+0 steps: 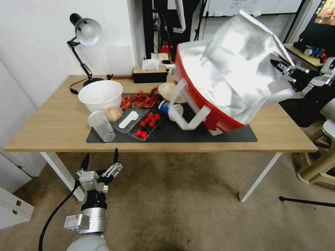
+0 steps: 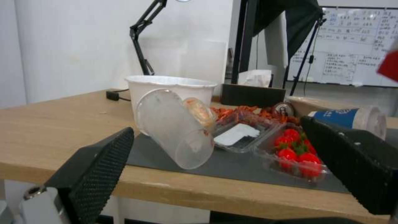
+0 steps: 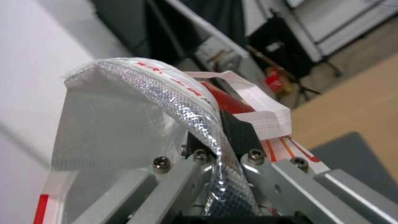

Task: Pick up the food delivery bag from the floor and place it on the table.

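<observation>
Food delivery bag point(image 1: 237, 80) showing silver foil lining, red base, white handles. Table point(image 1: 52, 122) showing light wood, dark grey mat point(image 1: 195, 134). Floor point(image 1: 174, 209) showing stained beige-brown.

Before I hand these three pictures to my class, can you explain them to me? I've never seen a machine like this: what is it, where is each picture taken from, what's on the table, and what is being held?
This is a wheeled robot with two arms, each ending in a two-fingered gripper. The wide picture comes from a camera on its head, looking down at the table. The other two come from cameras on its wrists.

The right gripper is shut on the rim of a big delivery bag, white and red with a silver lining. The bag hangs tilted over the right side of the table, its lower corner at the dark mat.

The left gripper waits open, low in front of the table.

On the table stand a lamp, a tissue box, a white bowl, a tipped clear cup, a tray of cherry tomatoes and other food.
</observation>
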`<state>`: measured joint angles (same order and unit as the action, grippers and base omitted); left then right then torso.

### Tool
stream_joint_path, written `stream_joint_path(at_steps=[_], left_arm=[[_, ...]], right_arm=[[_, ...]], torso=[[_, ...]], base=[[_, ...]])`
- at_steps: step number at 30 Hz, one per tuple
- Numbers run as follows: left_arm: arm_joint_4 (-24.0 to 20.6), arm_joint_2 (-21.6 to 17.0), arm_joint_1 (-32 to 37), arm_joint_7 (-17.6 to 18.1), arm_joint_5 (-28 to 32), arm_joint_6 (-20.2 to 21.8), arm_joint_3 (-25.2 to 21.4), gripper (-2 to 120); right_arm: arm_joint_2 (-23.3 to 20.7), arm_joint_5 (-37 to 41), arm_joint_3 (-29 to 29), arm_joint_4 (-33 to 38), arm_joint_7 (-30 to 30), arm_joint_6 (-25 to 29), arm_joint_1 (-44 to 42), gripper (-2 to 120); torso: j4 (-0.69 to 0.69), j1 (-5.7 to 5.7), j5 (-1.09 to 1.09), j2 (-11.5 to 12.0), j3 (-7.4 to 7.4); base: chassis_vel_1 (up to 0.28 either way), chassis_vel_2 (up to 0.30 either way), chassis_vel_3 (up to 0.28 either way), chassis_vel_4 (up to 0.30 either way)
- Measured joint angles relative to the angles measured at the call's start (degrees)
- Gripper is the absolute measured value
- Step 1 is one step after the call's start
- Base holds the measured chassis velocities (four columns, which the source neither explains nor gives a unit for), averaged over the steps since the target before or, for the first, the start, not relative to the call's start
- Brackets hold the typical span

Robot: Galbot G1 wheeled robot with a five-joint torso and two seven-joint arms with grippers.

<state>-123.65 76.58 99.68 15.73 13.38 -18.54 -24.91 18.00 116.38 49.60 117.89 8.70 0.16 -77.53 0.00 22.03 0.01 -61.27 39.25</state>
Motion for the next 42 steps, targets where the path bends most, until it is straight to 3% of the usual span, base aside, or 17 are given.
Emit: stream_joint_path(at_steps=[12, 23, 42], left_arm=[[-0.1, 0.6, 0.8, -0.1, -1.2, -0.5, -0.2, 100], [-0.2, 0.9, 0.9, -0.1, -1.8, -0.6, -0.1, 100], [-0.4, 0.9, 0.8, -0.1, -2.3, -0.5, 0.4, 100]], right_arm=[[4.6, -1.8, -8.1, -2.3, 13.9, -3.1, 7.1, 0], [4.6, -1.4, -9.4, -3.1, 18.4, -4.5, 10.0, 0], [1.6, -1.2, -5.8, -3.0, 22.3, -4.4, 8.7, 0]], torso=[[0.0, 0.0, 0.0, 0.0, -0.01], [0.0, 0.0, -0.01, 0.0, -0.01], [0.0, 0.0, -0.01, 0.0, -0.01]], base=[[0.0, 0.0, 0.0, 0.0], [0.0, 0.0, 0.0, 0.0], [0.0, 0.0, 0.0, 0.0]])
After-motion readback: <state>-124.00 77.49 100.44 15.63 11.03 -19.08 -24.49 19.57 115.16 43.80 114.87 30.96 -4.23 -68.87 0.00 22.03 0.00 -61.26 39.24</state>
